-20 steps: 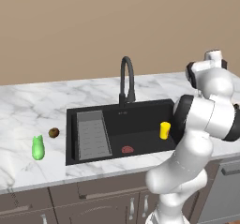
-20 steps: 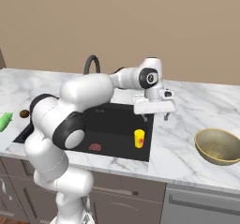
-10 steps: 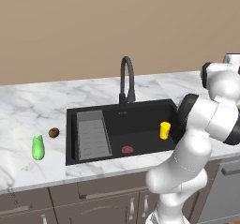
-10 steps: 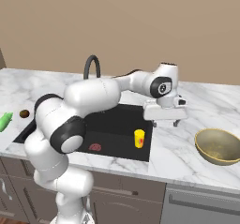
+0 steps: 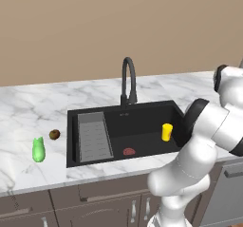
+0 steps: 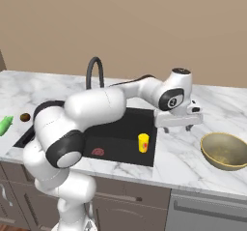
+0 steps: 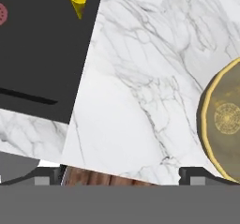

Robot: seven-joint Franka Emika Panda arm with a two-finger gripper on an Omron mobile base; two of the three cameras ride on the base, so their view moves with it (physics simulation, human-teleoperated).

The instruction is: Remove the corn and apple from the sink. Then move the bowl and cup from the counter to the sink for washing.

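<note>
Two fingers of the gripper stand spread and empty above the counter, between the sink and the bowl; the cup stands upright in the basin near a flat reddish item; corn and apple lie on the counter left of the sink

The arm stretches rightward, its hand apparently pointing down, fingers spread wide, empty.
</note>
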